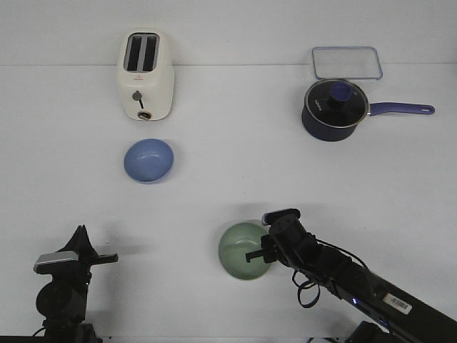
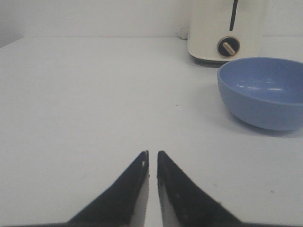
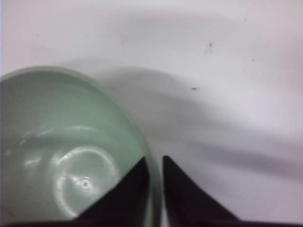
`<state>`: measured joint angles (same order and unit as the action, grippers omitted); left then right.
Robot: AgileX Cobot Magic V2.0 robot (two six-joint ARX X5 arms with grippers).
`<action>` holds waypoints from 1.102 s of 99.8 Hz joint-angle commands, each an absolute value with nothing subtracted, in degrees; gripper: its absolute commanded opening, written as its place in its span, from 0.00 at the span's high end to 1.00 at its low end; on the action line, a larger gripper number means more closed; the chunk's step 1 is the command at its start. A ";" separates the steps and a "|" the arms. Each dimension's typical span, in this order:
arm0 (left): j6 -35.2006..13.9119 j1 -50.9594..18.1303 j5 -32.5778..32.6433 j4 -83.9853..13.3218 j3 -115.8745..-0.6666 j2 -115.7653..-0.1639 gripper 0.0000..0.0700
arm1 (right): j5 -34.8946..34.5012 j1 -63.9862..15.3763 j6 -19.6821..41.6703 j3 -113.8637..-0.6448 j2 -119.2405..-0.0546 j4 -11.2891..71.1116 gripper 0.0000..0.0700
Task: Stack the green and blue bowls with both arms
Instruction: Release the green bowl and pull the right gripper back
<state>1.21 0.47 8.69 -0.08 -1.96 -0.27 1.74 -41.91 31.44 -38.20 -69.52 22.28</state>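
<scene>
Front view: stacking not done, bowls well apart on the surface.
Right end effector [image 3: 155, 163] pinches the green bowl [image 1: 244, 251] rim; left end effector [image 2: 152, 158], nearly closed, empty, sits short of the blue bowl [image 1: 148, 160].

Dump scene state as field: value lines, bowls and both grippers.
green bowl: pale sage green round matte bowl, near front, right of centre, empty
blue bowl: periwinkle blue round matte bowl, in front of the cream toaster, empty
stacked: no
right gripper: fingers straddling green bowl rim, nearly shut on it
left gripper: fingers nearly together, holding nothing, away from blue bowl
</scene>
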 commanded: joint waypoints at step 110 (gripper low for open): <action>-14.59 0.36 7.31 2.81 -0.91 -0.19 0.98 | 22.76 -54.11 20.93 -29.76 -25.19 29.15 0.53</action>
